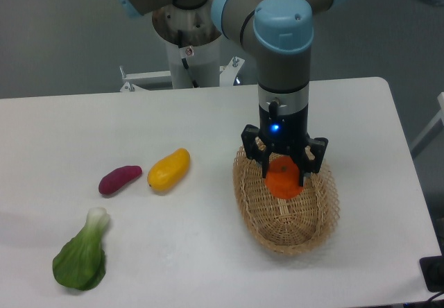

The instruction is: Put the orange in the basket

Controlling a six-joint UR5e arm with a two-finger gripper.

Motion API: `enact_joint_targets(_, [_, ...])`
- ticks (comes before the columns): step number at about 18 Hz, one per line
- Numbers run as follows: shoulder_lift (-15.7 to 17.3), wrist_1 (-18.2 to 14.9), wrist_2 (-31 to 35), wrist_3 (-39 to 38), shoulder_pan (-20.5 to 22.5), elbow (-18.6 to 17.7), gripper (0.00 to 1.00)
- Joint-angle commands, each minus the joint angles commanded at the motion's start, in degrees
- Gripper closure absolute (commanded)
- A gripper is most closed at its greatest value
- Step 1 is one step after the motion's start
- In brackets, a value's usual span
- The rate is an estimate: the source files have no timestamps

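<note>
The orange (283, 177) is a small round bright-orange fruit held between the black fingers of my gripper (284, 173). The gripper points straight down and is shut on the orange, directly over the far half of the basket (286, 228). The basket is an oval tan wicker one with a lattice rim, at the right of the white table. I cannot tell whether the orange touches the basket floor.
A yellow-orange mango-like fruit (168, 169), a purple sweet potato (119, 180) and a green bok choy (83, 258) lie on the left half of the table. The robot base (184, 37) stands behind the table's far edge.
</note>
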Motion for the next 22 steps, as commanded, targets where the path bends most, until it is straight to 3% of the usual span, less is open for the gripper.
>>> enact_joint_targets(12, [-0.3,0.9,0.0,0.7,0.0,-1.4,0.41])
enact_joint_targets(18, [-0.4,0.9,0.4,10.2,0.5,-4.8,0.41])
enact_joint_targets(22, [-3.3,2.0,3.1,19.2,2.1,-6.7,0.41])
